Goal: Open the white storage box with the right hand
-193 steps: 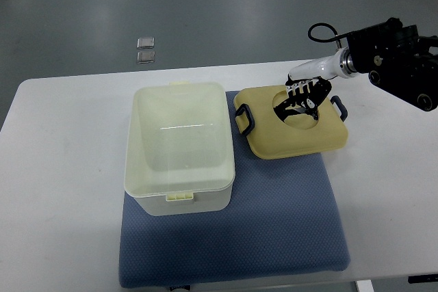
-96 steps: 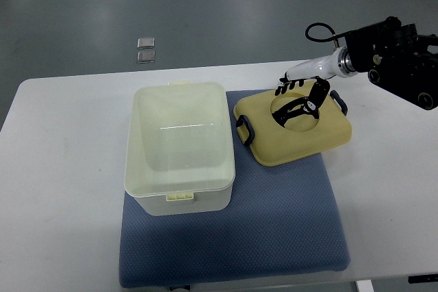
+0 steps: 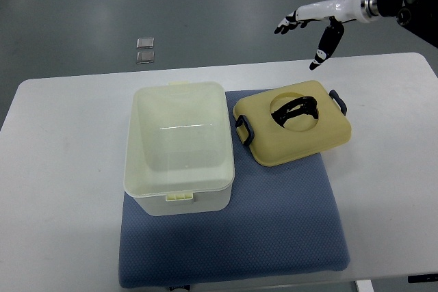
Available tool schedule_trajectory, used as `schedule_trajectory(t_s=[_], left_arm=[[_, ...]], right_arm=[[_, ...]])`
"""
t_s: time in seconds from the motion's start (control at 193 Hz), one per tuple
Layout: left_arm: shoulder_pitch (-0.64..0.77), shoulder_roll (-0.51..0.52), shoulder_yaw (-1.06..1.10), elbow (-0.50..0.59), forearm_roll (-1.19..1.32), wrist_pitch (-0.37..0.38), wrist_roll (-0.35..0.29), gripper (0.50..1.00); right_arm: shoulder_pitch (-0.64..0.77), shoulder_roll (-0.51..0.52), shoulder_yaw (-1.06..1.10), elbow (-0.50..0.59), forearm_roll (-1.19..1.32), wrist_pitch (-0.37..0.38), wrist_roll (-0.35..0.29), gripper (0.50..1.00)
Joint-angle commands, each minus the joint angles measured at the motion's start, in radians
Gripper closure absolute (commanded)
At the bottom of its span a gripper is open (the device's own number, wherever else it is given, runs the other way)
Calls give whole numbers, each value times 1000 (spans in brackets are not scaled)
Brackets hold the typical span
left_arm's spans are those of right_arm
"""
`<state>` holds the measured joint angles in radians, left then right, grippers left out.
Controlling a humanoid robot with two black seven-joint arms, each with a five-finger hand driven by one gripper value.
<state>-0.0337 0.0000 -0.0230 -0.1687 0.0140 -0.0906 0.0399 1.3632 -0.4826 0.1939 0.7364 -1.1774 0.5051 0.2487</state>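
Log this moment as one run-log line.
right hand: open, raised, empty | lid: off, on mat | box: open | left arm: unseen

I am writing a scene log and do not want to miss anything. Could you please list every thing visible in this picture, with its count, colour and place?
storage box: 1, white, open with nothing visible inside, on the left part of the mat
lid: 1, yellow with a dark handle and dark side clips, on the mat just right of the box
mat: 1, blue, on the table under box and lid
table: 1, white, fills most of the view
small square objects: 2, grey, on the floor beyond the table
right hand: 1, white with black fingertips, fingers spread, holding nothing, raised above the table's far edge, apart from the lid
left hand: not in view
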Motion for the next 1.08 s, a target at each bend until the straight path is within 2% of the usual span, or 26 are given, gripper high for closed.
schedule_trajectory(t_s=[0.0, 0.062, 0.15, 0.249, 0.425, 0.58, 0.689, 1.078], left_arm=[[0, 0, 0, 0, 0, 0, 0, 500], [0, 0, 0, -2, 0, 0, 0, 500], [0, 0, -2, -2, 0, 0, 0, 500], [0, 0, -2, -2, 1, 0, 0, 500], [0, 0, 0, -2, 0, 0, 0, 500], [0, 0, 0, 0, 0, 0, 0, 500], [0, 0, 2, 0, 0, 0, 0, 500], [0, 0, 2, -2, 0, 0, 0, 500]], right_arm=[[-88, 9, 119, -40, 238, -36, -8, 619], [-133, 22, 171, -45, 354, -88, -9, 619], [-234, 65, 262, -45, 545, -224, -9, 617], [-320, 111, 340, -45, 714, -315, -9, 617], [-426, 151, 417, -45, 950, -359, -8, 617], [-480, 182, 446, -45, 1050, -438, -8, 617], [-503, 180, 449, -40, 1055, -445, 4, 577], [-515, 159, 466, -40, 1053, -431, 3, 574]])
